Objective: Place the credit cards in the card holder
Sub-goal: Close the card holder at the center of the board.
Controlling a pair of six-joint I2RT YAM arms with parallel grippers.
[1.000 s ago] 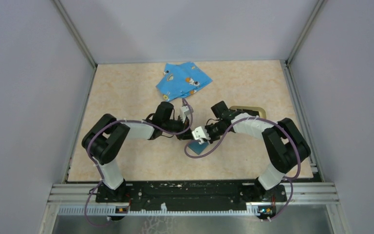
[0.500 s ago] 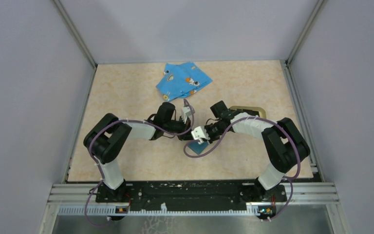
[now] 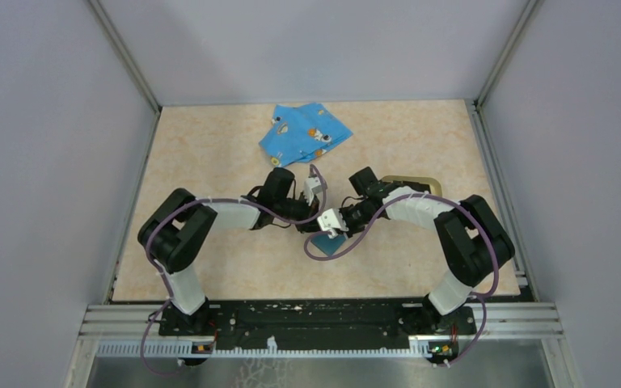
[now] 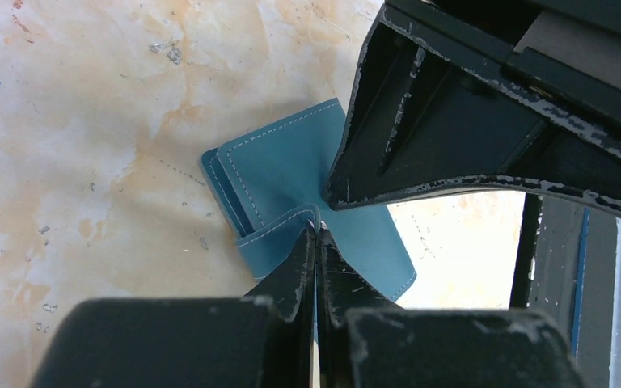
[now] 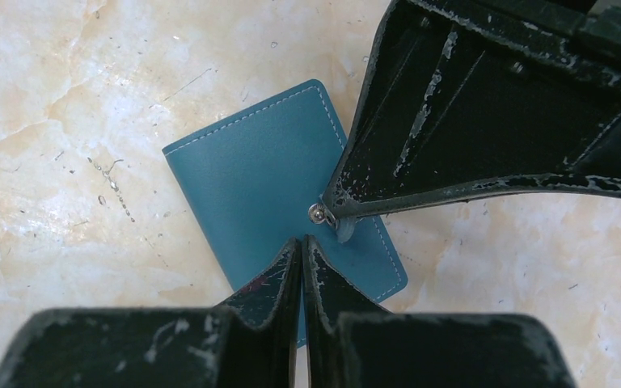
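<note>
We note the card holder [image 5: 251,186] lying flat at mid-bench [image 3: 210,153], between the two arms. The left gripper [image 4: 316,230] is pinched tight on its snap strap. The right gripper [image 5: 302,242] is closed too, tips at the cover; we cannot tell if it grips anything.

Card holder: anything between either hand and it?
Nothing visible. The left hand pinches a flap of the card holder; the right hand is shut, tips right over its cover.
</note>
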